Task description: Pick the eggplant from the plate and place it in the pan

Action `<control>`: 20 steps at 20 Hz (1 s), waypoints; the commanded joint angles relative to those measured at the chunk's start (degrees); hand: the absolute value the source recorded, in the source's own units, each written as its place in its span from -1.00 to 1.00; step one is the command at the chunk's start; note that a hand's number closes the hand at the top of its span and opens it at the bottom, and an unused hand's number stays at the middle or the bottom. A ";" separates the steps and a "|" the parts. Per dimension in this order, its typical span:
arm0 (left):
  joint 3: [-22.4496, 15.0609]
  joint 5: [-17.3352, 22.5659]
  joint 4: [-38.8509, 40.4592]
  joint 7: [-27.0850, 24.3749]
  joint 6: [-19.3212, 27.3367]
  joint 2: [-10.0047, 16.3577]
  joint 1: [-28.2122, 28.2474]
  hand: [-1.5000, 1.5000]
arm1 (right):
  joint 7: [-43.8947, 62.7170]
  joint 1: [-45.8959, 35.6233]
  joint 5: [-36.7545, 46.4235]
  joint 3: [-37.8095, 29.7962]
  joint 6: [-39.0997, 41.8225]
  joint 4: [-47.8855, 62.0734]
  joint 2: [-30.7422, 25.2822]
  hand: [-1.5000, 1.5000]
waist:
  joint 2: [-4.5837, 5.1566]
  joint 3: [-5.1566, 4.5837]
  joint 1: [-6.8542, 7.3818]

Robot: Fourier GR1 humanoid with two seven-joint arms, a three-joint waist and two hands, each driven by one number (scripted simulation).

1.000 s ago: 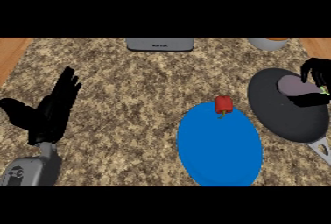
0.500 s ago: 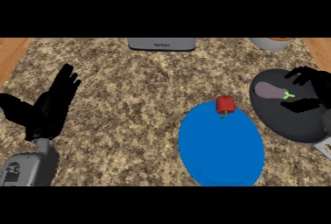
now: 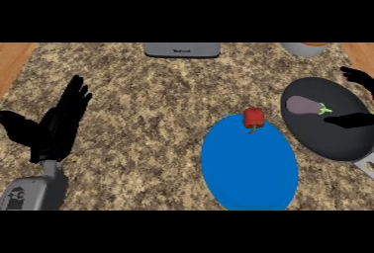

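Most of what you see is the speckled stone counter [image 3: 146,99]. On it lies a blue plate [image 3: 252,178], and just to its right a dark pan [image 3: 329,143].

The left hand [image 3: 62,123] rests at the left edge, fingers straight and up. The right hand [image 3: 352,120] shows at the right edge with thumb and fingers spread apart over the pan, holding nothing.

The eggplant [image 3: 303,105] lies in the pan's far half, its green stem toward the thumb, so the placing looks done.

I'd judge it light, fairly stiff and smooth-skinned, so likely to slide. The thick middle of the body is the place to wrap fingers, not the stem or the tapering end.

A small red pepper [image 3: 254,117] sits on the plate's far rim.
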 commanded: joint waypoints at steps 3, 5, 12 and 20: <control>0.01 -0.43 -0.65 0.96 0.48 0.02 0.19 0.00 | -4.82 0.61 -10.12 -8.96 15.29 3.77 -6.96 -1.00 | -0.25 0.00 -1.03; -0.71 -0.68 -2.27 1.30 1.16 -0.89 0.98 0.00 | -3.60 0.77 -12.32 -11.33 17.89 6.62 -7.77 -1.00 | 0.06 0.10 0.03; 0.23 -1.06 0.73 -0.18 1.20 -0.85 -0.34 0.00 | -12.74 7.93 -15.90 -13.80 37.25 8.41 -16.52 -1.00 | 0.32 0.18 -1.06; 1.37 0.69 -0.76 -0.03 -0.69 0.33 1.17 0.00 | -16.30 14.42 -17.77 -13.95 43.30 5.97 -20.56 -1.00 | 0.07 0.28 -1.06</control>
